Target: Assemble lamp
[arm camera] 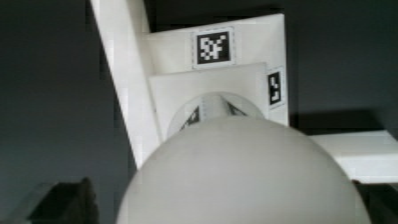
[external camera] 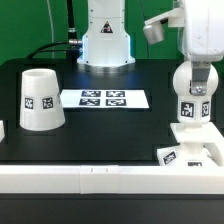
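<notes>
Exterior view: at the exterior view's right, the gripper (external camera: 198, 80) is open around the round head of the bulb (external camera: 193, 108), which stands upright with its neck down on the square base (external camera: 203, 150), probably to seat it. The shade (external camera: 40, 100) stands well apart on the bench (external camera: 110, 130). Wrist view: the bulb's head fills the foreground over the tagged base, suggesting the two are aligned.

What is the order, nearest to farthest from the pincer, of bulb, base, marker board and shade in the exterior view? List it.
1. White round-headed plastic bulb: directly under the pincer, exterior view's right.
2. Flat square white base: just below the bulb.
3. Thin white marker board: mid-table.
4. Large tapered white shade: far on the exterior view's left.
</notes>
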Controlling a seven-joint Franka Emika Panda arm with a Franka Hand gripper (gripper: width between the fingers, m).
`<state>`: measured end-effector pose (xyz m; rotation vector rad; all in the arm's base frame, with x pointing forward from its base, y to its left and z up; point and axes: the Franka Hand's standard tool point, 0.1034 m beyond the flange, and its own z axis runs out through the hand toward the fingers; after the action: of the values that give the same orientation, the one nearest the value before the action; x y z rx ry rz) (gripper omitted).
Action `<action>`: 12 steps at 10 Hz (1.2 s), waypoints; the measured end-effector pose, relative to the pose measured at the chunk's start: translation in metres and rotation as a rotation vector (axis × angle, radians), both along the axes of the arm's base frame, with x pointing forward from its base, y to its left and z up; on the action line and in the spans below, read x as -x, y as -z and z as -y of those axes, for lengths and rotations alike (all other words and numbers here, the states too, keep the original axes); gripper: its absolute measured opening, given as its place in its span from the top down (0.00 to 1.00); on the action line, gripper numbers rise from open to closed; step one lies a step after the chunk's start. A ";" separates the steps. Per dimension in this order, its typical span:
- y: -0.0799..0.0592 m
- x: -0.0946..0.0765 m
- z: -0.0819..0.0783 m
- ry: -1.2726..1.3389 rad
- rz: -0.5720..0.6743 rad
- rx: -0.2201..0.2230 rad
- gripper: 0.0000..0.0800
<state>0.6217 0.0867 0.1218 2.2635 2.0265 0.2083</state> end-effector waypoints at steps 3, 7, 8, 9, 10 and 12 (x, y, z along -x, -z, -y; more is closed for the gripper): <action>0.000 -0.001 0.001 -0.122 0.008 0.035 0.28; 0.000 -0.001 0.002 -0.106 0.008 0.032 0.28; 0.000 -0.001 0.002 -0.086 0.007 0.029 0.28; 0.000 -0.001 0.002 -0.070 0.005 0.026 0.28; 0.000 -0.002 0.001 0.052 -0.011 0.006 0.28; 0.000 -0.003 -0.002 0.284 -0.021 -0.031 0.28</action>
<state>0.6243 0.0891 0.1214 2.5452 1.6931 0.1940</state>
